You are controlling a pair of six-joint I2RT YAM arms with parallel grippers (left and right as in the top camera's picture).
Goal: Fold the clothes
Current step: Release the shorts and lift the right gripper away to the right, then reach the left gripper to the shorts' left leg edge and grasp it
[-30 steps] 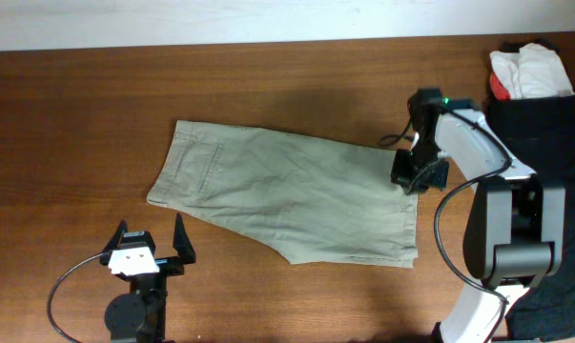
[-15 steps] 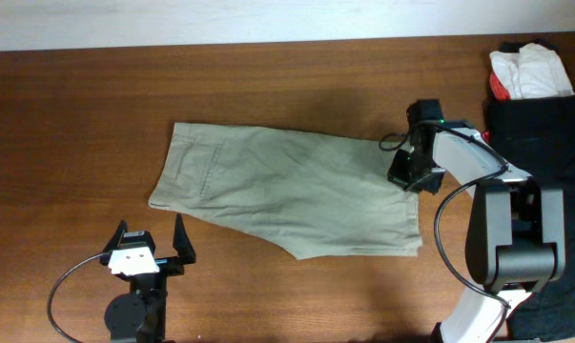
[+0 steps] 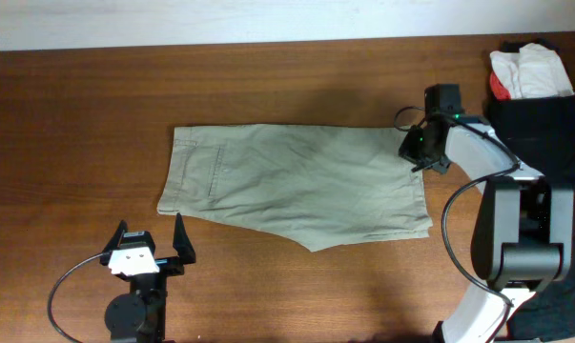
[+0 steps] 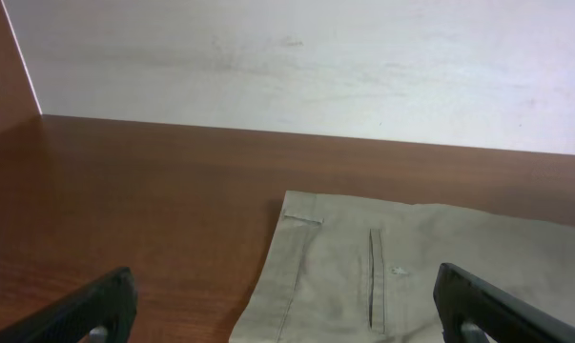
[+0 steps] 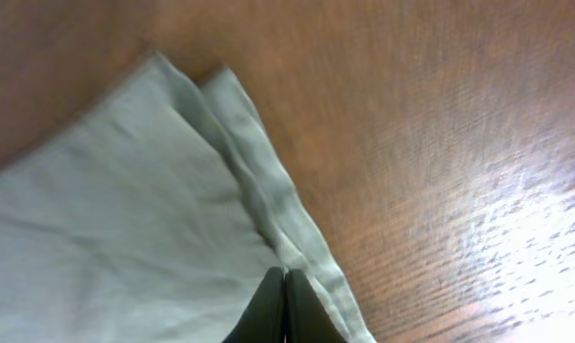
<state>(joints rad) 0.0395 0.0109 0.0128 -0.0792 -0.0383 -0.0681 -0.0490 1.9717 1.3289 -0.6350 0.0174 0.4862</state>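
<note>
Pinching shorts (image 3: 297,186) corner (far-rt): rt tool (image 5: 285,289).

The shorts (image 3: 297,186) lie spread flat on the middle of the table (image 3: 77,114), waistband end to the left and leg hems to the right. The left gripper (image 3: 150,235) stands near the table's front edge, before the waistband end and apart from it, jaws spread; the right gripper (image 3: 414,151) sits at the shorts' rear right corner, its fingers (image 5: 285,305) pinched together on the hem. A bundle (image 3: 525,71) rests at the table's rear right corner, with a garment (image 3: 540,133) just before it along the right edge, beside the right arm.
</note>
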